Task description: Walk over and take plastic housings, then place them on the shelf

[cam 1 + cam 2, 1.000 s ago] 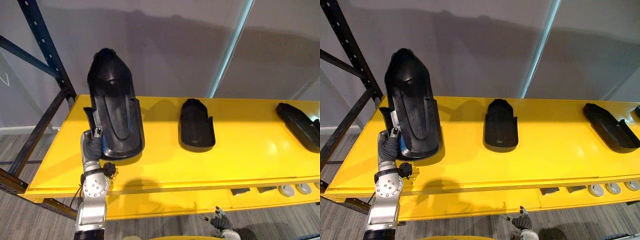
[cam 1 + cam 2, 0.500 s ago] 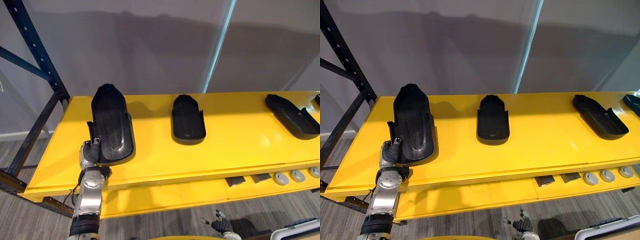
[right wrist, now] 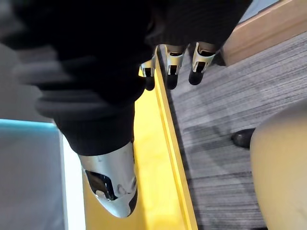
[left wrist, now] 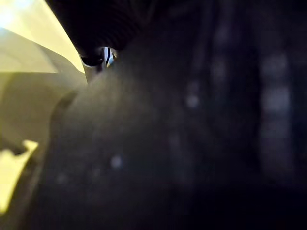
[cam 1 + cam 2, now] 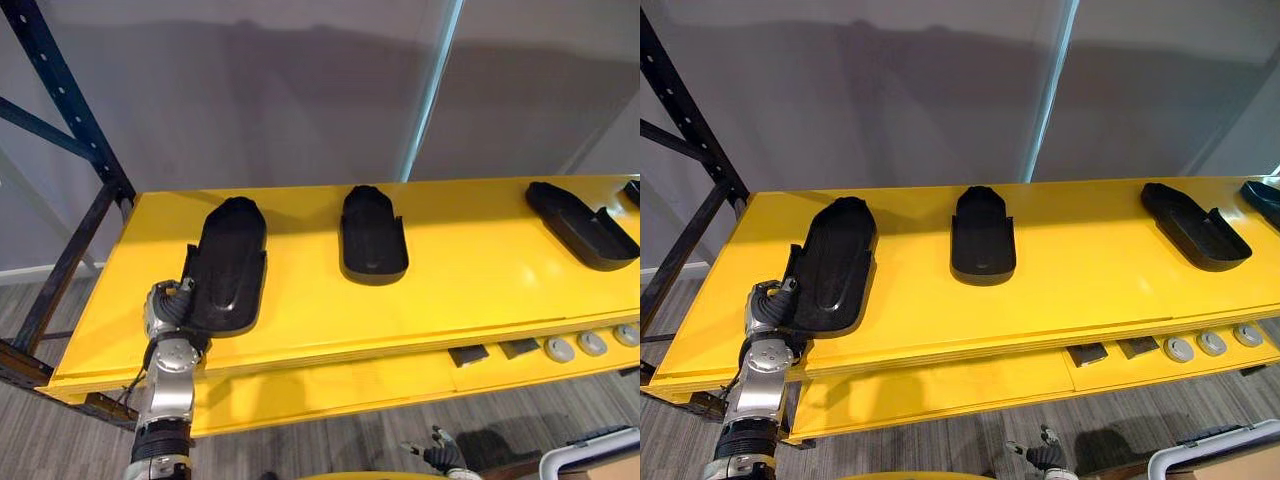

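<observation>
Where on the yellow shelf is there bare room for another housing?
Widest bare patch on the shelf: between the middle housing and the right housing. A narrower lane lies between the left housing and the middle one. Crowded at the left end, where the left hand grips the left housing.

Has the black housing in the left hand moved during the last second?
Yes. The housing in the left hand went from standing up to lying flat on the yellow shelf, left of the middle housing.

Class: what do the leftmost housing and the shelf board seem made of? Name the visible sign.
The leftmost housing: probably moulded plastic, black, dull sheen on thin curved walls. The shelf board: glossy yellow coating, reflections show; layered front edge hints at plywood.
</observation>
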You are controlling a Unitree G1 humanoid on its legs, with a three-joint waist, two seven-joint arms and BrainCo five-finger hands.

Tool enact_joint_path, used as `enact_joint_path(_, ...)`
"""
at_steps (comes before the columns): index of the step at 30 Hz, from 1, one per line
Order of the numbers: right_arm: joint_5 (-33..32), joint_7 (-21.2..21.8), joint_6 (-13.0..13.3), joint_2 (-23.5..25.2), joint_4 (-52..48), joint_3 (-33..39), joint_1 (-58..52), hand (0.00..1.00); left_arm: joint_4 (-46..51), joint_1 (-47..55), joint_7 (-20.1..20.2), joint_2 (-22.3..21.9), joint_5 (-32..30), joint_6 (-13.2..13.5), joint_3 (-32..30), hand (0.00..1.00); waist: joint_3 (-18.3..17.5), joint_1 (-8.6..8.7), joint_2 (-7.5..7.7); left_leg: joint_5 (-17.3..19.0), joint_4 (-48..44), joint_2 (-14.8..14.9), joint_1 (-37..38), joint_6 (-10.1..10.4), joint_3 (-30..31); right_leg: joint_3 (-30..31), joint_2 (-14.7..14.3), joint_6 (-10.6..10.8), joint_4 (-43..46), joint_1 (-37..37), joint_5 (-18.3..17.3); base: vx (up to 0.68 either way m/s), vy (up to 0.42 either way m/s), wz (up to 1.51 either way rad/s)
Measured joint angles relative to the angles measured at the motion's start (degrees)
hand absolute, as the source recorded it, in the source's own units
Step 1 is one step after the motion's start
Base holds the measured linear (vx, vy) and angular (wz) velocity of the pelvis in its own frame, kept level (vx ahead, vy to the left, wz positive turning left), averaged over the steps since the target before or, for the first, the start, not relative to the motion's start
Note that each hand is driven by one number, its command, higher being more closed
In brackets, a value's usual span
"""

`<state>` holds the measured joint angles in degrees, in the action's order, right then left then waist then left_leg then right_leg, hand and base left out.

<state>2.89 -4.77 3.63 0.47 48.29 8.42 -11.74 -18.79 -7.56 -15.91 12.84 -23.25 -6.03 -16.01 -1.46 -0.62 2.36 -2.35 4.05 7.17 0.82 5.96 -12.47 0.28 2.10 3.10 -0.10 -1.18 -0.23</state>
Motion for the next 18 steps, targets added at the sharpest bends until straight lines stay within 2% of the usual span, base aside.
enact_joint_path(4,0.00,0.02,0.02,0.11,0.27,0.00,0.60,0.00,-0.63,-1.44,-0.29,1.33,0.03,-0.04,0.02,0.00,0.03,0.06,0.04,0.01,0.07,0.01,-0.01,-0.02,0.45,-0.01,-0.07,-0.01,0.01,0.02,0.02,0.06,0.001,0.01)
enact_joint_path(11,-0.01,0.00,0.05,0.12,0.37,-0.01,0.57,0.00,0.15,-2.72,-2.14,1.13,1.96,0.21,0.07,0.00,0.06,0.07,0.04,-0.02,0.16,0.01,0.13,-0.06,1.06,-0.06,-0.03,-0.07,0.53,0.06,-0.03,-0.03,0.004,0.03)
enact_joint_path(15,-0.03,-0.04,0.03,0.16,0.43,-0.02,-0.08,0.00,5.34,-2.39,-4.25,-1.32,6.85,1.42,0.14,0.00,0.39,0.01,0.07,-0.33,1.37,-0.16,1.03,-0.35,1.26,-0.08,0.05,-0.23,1.02,0.15,-0.84,-0.05,0.006,0.04)
enact_joint_path(18,-0.03,-0.07,0.02,0.25,0.43,-0.02,-0.03,0.00,12.44,-2.06,-4.76,-3.72,7.44,2.50,0.83,0.00,0.69,-0.13,0.33,-0.23,1.36,-0.14,0.80,-0.18,1.39,-0.07,0.04,-0.01,1.00,0.20,-0.98,-0.01,0.005,0.01)
